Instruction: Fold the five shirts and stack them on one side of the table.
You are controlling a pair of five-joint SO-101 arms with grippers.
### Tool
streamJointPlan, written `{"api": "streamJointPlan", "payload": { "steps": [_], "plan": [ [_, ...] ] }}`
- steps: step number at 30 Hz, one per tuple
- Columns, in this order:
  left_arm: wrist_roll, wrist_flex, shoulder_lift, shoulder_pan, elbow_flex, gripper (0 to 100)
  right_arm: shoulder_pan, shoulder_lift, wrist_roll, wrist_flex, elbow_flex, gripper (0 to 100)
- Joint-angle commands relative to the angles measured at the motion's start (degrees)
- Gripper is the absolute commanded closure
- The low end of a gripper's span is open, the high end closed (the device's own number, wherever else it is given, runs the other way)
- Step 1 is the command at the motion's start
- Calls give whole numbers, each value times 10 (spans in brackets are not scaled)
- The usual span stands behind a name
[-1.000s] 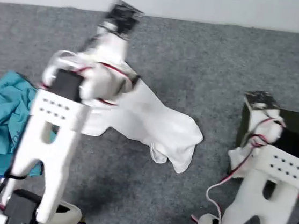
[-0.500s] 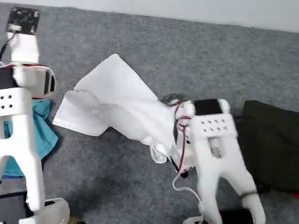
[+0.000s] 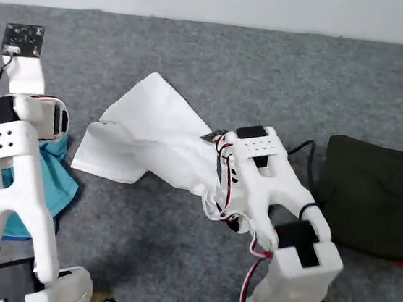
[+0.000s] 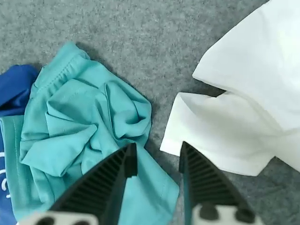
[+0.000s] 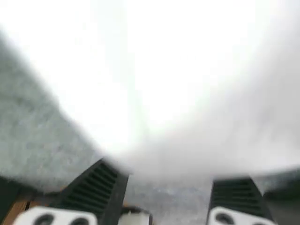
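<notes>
**Four shirts in sight, two arms, both grippers open**

You can count four shirts on the grey table point(image 3: 304, 82): one white, one teal, one blue and one dark green. There are two arms, each with one gripper.

The white shirt point(image 3: 159, 139) lies in the middle of the table. It is not folded. It is spread out crooked, with one pointed corner toward the far edge, loose flaps on its left side and a bunched end on its right side, under the right arm point(image 3: 270, 188).

The teal shirt point(image 4: 89, 126) is crumpled in a heap at the left side of the table, near the white shirt but not touching it. The blue shirt point(image 4: 14, 93) lies touching the teal one, on its outer side, partly under it. The dark green shirt point(image 3: 371, 196) lies flat as a compact block at the right side, well apart from the white one.

Your left gripper point(image 4: 154, 157) hangs over the edge of the teal shirt, fingers parted, with nothing between them. Your right gripper point(image 5: 166, 173) is just above the white shirt, its fingers spread wide and not closed on the cloth.
</notes>
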Motion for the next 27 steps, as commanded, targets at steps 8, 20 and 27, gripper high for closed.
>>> {"api": "streamJointPlan", "payload": {
  "steps": [8,20,27],
  "plan": [
    [-4,-14,-3,-2,-2,840,42,-14,29,-15,-63,993],
    [-4,3,-6,-1,-2,844,137,-193,88,181,-293,990],
    [-4,49,-8,-1,-7,844,147,-306,91,184,-331,990]
  ]
}}
